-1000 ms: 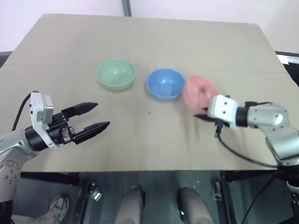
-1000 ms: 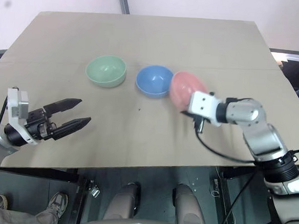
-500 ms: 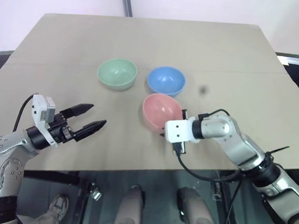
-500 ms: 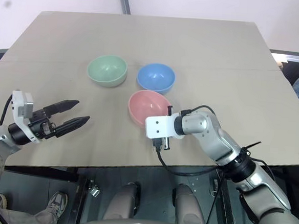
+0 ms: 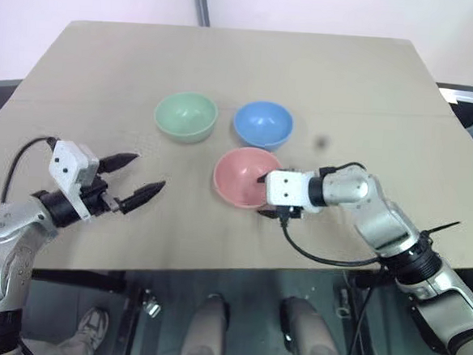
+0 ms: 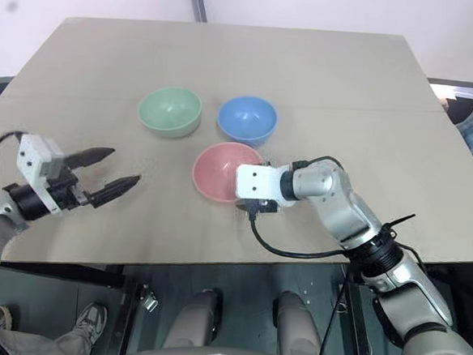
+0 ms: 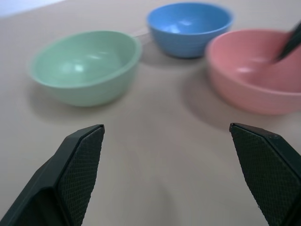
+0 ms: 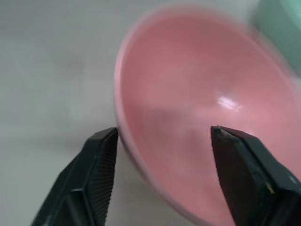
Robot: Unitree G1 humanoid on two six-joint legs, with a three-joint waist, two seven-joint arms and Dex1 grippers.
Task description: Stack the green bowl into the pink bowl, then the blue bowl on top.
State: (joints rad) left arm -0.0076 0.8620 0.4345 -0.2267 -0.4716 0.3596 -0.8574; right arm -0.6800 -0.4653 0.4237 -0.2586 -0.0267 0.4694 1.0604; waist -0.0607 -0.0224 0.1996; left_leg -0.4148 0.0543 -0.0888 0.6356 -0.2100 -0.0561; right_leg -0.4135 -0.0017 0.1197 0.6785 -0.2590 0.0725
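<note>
The pink bowl (image 5: 243, 176) sits upright on the table, just in front of the blue bowl (image 5: 263, 124). To the left of the blue one sits the green bowl (image 5: 186, 115). My right gripper (image 8: 162, 136) is open at the pink bowl's right side, its fingers (image 8: 99, 174) astride the rim, one inside and one outside. My left gripper (image 5: 143, 173) hovers open over the table's front left, pointing toward the bowls, with nothing between its fingertips. In the left wrist view the green bowl (image 7: 84, 66), blue bowl (image 7: 188, 26) and pink bowl (image 7: 254, 70) lie ahead of it.
The tan table (image 5: 372, 98) has bare surface at the back and right. A small dark spot (image 5: 320, 141) right of the blue bowl in the left eye view is a smudge on the lens. The right arm's cable (image 5: 320, 252) loops by the front edge. A person's legs (image 5: 209, 330) show below that edge.
The right gripper carried the tilted pink bowl from right of the blue bowl to in front of it, then opened; the bowl now rests level. The left gripper moved slightly and rolled.
</note>
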